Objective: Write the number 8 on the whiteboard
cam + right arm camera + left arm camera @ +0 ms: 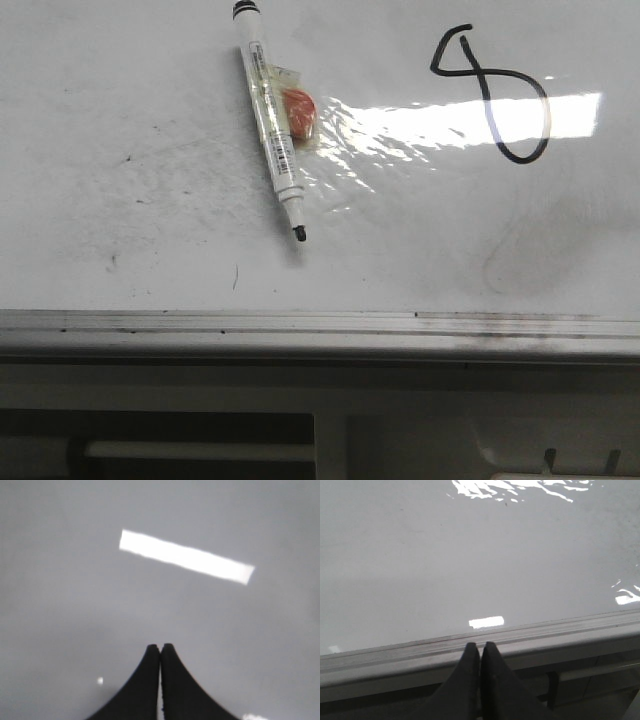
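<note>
The number 8 (pixel 492 95) is a thin black slanted looped line at the far right of the whiteboard (pixel 120 120). A white marker (pixel 270 120) with its black tip bare lies loose on the board left of the middle, with an orange lump (pixel 298 110) taped to its side. Neither gripper shows in the front view. My left gripper (pixel 480 646) is shut and empty over the board's silver edge strip (pixel 570 630). My right gripper (pixel 160 647) is shut and empty above plain board surface (pixel 60 605).
Faint grey smudges and specks mark the board, with a curved smudge (pixel 510 255) below the 8. A bright glare patch (pixel 450 120) lies between marker and 8. The silver strip (pixel 300 325) runs along the near edge, with the robot's base (pixel 350 430) below.
</note>
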Available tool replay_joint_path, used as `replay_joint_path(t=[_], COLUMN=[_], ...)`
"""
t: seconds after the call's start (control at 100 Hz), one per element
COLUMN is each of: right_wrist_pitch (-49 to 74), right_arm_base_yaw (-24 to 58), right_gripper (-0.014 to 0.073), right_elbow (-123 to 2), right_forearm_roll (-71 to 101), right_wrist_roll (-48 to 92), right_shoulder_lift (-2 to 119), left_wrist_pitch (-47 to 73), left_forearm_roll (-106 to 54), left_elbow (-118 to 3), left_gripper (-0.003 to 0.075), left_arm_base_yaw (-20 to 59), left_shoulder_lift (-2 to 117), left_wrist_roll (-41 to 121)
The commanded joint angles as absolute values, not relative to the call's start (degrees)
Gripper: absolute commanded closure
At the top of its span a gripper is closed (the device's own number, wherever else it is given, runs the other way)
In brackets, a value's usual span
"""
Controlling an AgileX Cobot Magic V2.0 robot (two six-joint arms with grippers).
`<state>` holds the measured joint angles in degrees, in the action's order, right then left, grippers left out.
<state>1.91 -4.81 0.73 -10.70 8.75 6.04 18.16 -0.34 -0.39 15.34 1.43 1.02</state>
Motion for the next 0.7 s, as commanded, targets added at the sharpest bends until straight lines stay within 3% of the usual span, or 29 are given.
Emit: replay_joint_path(t=[0.0,0.26,0.69], right_wrist_pitch=[4.9,18.0,17.2], right_arm_base_yaw=[-5.3,-5.3,-5.3], right_gripper=[0.0648,0.0648,0.0648], right_elbow=[1.3,1.3,1.3], right_forearm_roll=[-11.6,-9.3,-9.2], right_wrist_roll=[8.0,8.0,8.0], right_shoulder_lift=[5.7,-1.4,-1.8], left_wrist_pitch=[14.3,14.3,14.3], left_forearm_roll=[-0.4,-0.4,-0.4], left_elbow=[1.9,1.9,1.9], left_gripper=[0.0741,0.0741,0.0741], left_arm_base_yaw=[15.2,15.2,15.2], left_shoulder_lift=[2.0,2.0,2.0], left_wrist_roll=[0.3,0.3,0.3])
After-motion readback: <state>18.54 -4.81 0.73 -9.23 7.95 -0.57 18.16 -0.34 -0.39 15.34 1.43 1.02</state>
